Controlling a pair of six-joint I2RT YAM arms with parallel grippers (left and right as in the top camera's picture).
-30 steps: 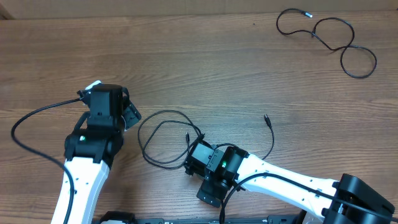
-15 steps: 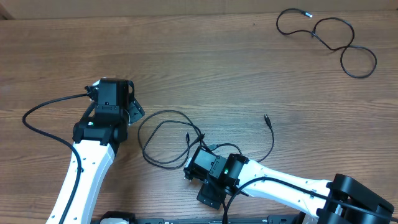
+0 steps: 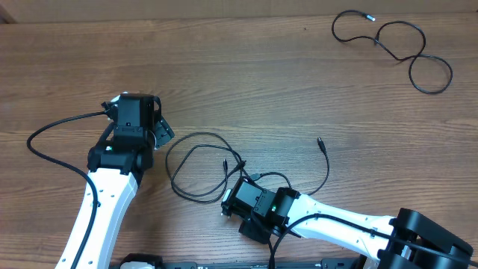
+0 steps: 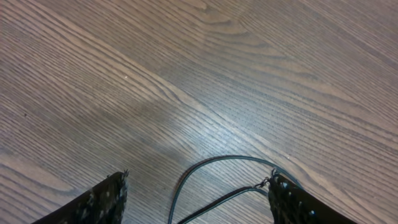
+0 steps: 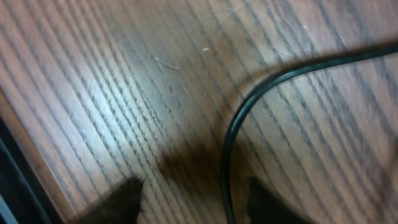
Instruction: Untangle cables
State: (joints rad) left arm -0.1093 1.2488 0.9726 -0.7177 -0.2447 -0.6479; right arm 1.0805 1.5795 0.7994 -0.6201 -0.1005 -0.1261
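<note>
Wood-grain bench [image 3: 299,82] carries 2 groups of cables [image 3: 196,196]. Left gripper [image 3: 157,127] stands with jaws apart at the left edge of the central loops [image 3: 167,161]. Its wrist view shows a cord bend [image 4: 217,160] lying between the fingers, ungripped. Right gripper [image 3: 228,200] is likewise spread, with 1 strand [image 5: 227,149] running between its fingers. The central tangle lies roughly left to right, its free plug [image 3: 320,140] pointing toward the far edge. A separate cable [image 3: 379,41] lies well apart at far right, slanting down-right. Judgement: the cords are light, limp and slippery. Take hold on a strand just beside a plug, not mid-loop.
</note>
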